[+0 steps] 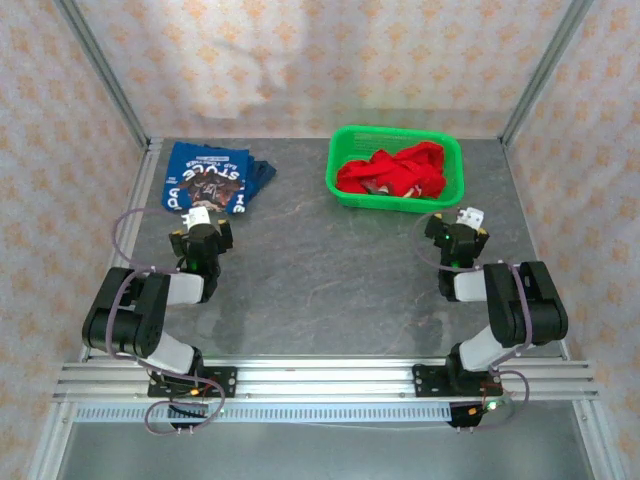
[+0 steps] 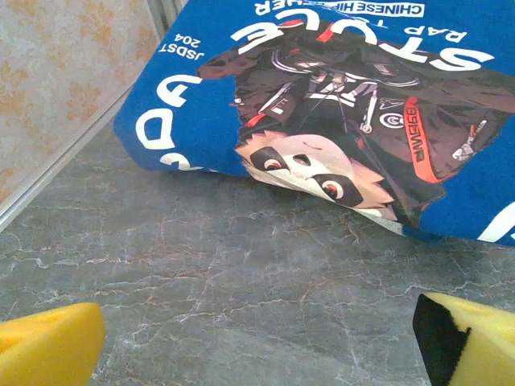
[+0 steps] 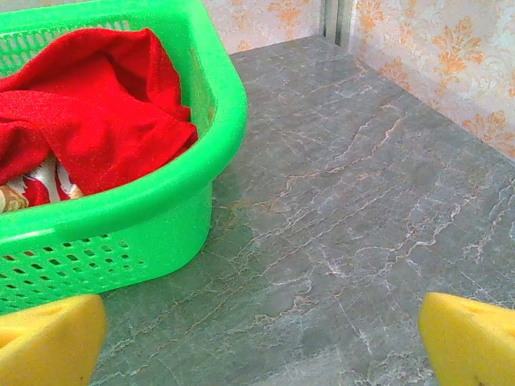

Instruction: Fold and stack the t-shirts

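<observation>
1. Yellow pads [image 2: 48, 346] of the left tool [image 1: 200, 222] stand wide apart and empty, just short of the blue t-shirt [image 1: 207, 178] at the far-left corner of the table [image 1: 320, 270].
2. Equally wide and empty, the right tool [image 1: 460, 225] waits beside the green basket [image 1: 345, 150], which holds the crumpled red t-shirt [image 1: 395, 170].
3. Recommendation: pinch a raised red fold and lift it clear of the rim.
4. Wrist views show the blue shirt's print and the basket's mesh; the overhead view shows where both arms sit.

On the grey marbled table [image 1: 320, 270], a folded blue printed cloth t-shirt [image 1: 205, 178] lies at the far left corner. A green plastic mesh basket [image 1: 390, 204] sits along the far edge, right of centre.
</observation>
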Controlling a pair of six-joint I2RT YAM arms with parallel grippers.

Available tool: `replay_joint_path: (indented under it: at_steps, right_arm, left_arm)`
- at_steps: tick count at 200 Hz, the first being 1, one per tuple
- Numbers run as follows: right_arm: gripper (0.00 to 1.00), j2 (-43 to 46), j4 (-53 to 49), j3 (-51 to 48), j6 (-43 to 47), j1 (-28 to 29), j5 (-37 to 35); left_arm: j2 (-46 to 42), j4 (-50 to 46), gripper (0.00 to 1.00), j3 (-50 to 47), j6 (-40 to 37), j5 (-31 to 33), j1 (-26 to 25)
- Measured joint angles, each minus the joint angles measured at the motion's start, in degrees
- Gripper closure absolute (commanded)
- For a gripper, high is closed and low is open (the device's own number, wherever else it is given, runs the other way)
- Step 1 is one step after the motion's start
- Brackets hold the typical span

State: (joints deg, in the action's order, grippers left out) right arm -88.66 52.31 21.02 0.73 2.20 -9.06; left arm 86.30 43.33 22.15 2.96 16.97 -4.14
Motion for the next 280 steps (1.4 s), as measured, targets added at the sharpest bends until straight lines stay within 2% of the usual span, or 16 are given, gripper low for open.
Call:
replay_joint_path:
  at_steps: [176, 185, 201, 220, 237, 260, 280]
  right_arm:
    - [0.01, 1.0, -0.9, -0.1, 0.0, 0.0, 0.0]
    - [0.01, 4.6, -5.0, -0.2, -0.1, 0.1, -0.1]
    - [0.0, 16.9, -19.6, 1.6, -2.7, 0.3, 0.0]
    - [0.0, 30.4, -35.8, 8.8, -7.3, 0.7, 1.5]
    - [0.01, 37.7, -46.6, 14.6, -10.9, 1.2, 5.0]
    - [0.01, 39.9, -60.6, 21.4, -14.7, 1.5, 10.5]
    - [0.01, 34.5, -71.8, 29.5, -16.2, 1.5, 15.4]
  left_arm:
    - [-0.9, -1.7, 0.0, 0.3, -0.2, -0.2, 0.0]
    - [-3.2, -6.2, 0.0, 1.6, -0.4, -0.1, -0.3]
    - [-10.5, -17.0, 0.0, 6.2, 0.2, -0.6, -1.4]
    - [-21.2, -28.7, 0.0, 14.5, 3.1, -2.1, -2.4]
    - [-28.3, -38.3, 0.0, 23.1, 7.4, -3.9, -3.7]
    - [-31.4, -52.8, 0.0, 34.3, 13.8, -7.4, -5.2]
    - [-29.7, -64.7, 0.0, 41.6, 17.4, -10.8, -6.5]
